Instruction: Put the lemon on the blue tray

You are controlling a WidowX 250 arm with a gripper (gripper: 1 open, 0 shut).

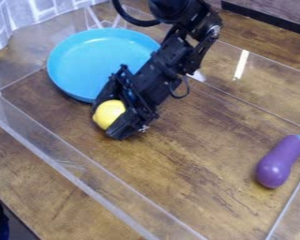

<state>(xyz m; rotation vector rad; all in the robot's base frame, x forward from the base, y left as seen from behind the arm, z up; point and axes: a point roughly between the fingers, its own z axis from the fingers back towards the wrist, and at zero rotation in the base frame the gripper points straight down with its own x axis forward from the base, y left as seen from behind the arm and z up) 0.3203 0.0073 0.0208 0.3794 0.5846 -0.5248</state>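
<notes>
Beside round blue tray [83, 64] | glossy yellow lemon [110, 114] | black tool [119, 112] gripping lemon | wooden tabletop [165, 178]

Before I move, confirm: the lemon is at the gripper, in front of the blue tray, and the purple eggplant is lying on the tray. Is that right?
Not quite: the camera view shows the eggplant lying on the wooden table, well away from the blue tray. The rest stands: the lemon is at the gripper, in front of the tray.
</notes>
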